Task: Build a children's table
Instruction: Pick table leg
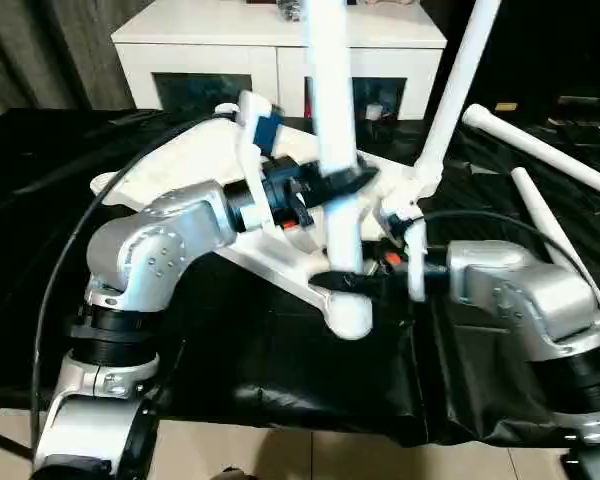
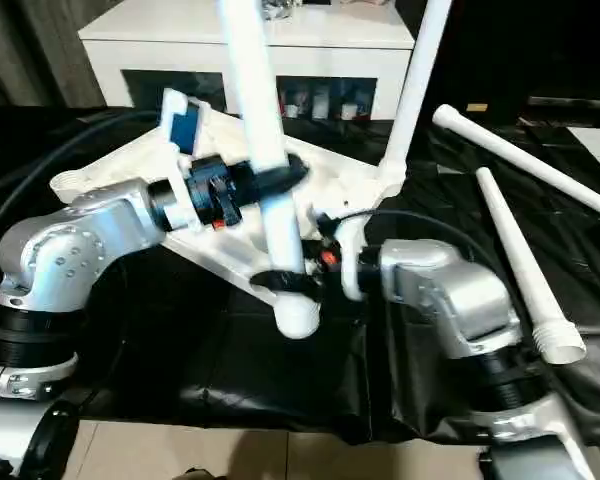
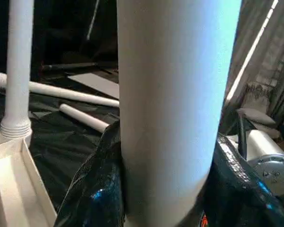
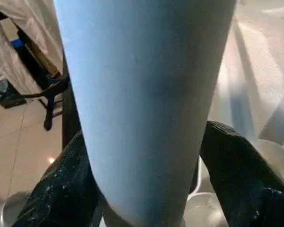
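The white table top (image 1: 270,255) lies upside down on the black sheet, ribbed side up. One white leg (image 1: 455,90) stands in its far right corner socket. A second leg (image 1: 335,150) stands upright over the near corner socket (image 1: 348,312). My left gripper (image 1: 342,182) is shut on this leg partway up, its black fingers (image 3: 97,189) wrapping the tube. My right gripper (image 1: 345,280) is shut on the same leg lower, just above the socket, with fingers (image 4: 241,161) on both sides. Two loose legs (image 2: 520,260) (image 2: 525,155) lie on the sheet at the right.
A white cabinet (image 1: 280,50) with glass doors stands behind the work. The black sheet (image 1: 280,370) covers the work table, its front edge meeting tiles near my body. Cables run along my forearms.
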